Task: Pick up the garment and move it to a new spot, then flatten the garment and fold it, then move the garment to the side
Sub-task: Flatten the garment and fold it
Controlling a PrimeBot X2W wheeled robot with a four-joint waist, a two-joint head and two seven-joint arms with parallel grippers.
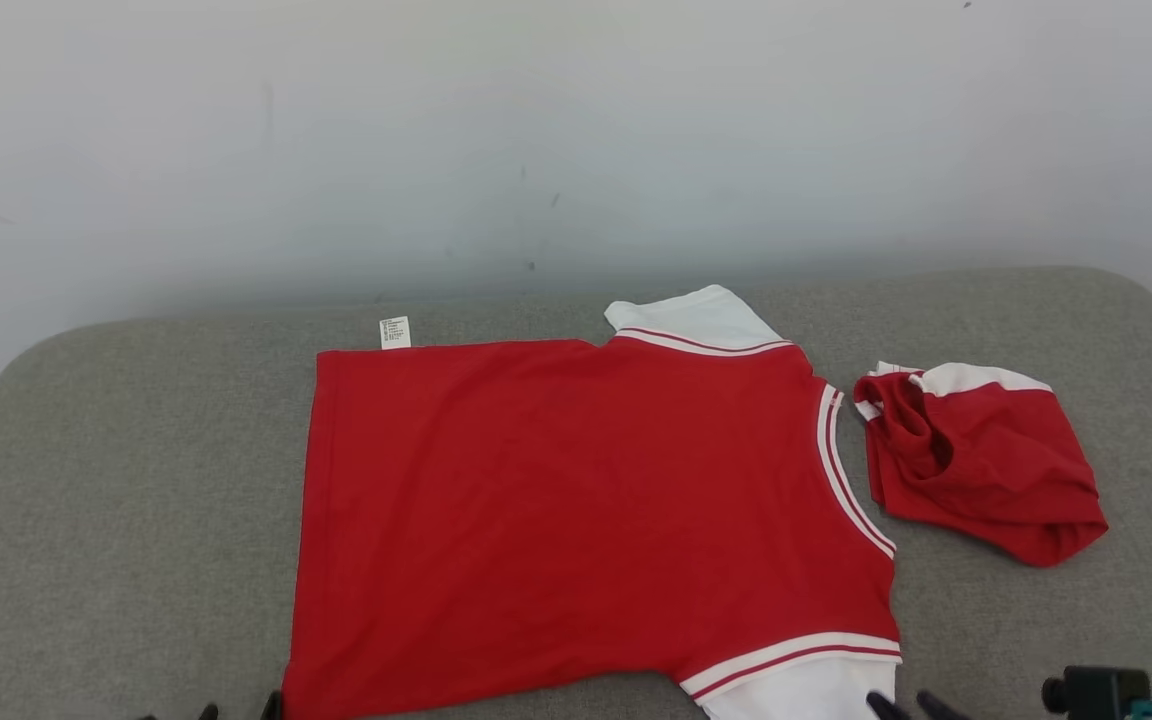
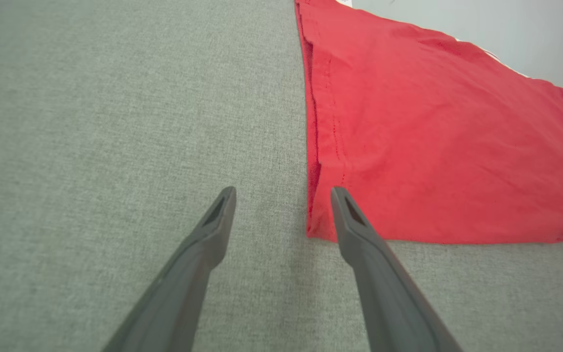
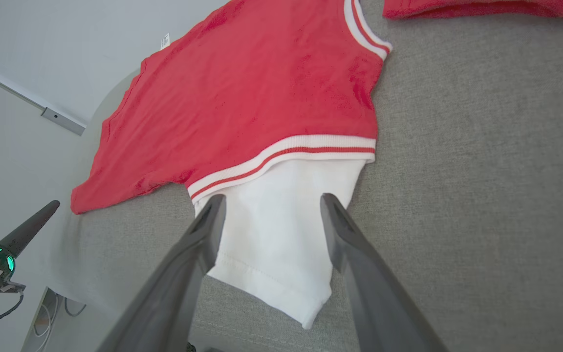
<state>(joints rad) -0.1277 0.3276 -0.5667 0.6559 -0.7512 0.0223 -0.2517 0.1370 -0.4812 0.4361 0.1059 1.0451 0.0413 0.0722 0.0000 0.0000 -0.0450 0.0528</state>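
The red garment (image 1: 586, 500) lies spread flat on the grey bench (image 1: 116, 500), hem toward the robot's left, white sleeves at the near and far edges. The left claw (image 2: 281, 193) stands wide at the near hem corner, gripping nothing. The right claw (image 3: 271, 200) stands wide over the near white sleeve (image 3: 281, 234) (empty too). A second red garment (image 1: 976, 470) lies crumpled just beside the collar.

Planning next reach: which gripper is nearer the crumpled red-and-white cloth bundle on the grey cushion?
Right. Right gripper: at the white sleeve of the flat red shirt, just short of the bundle. Left gripper: at the shirt's opposite hem corner.
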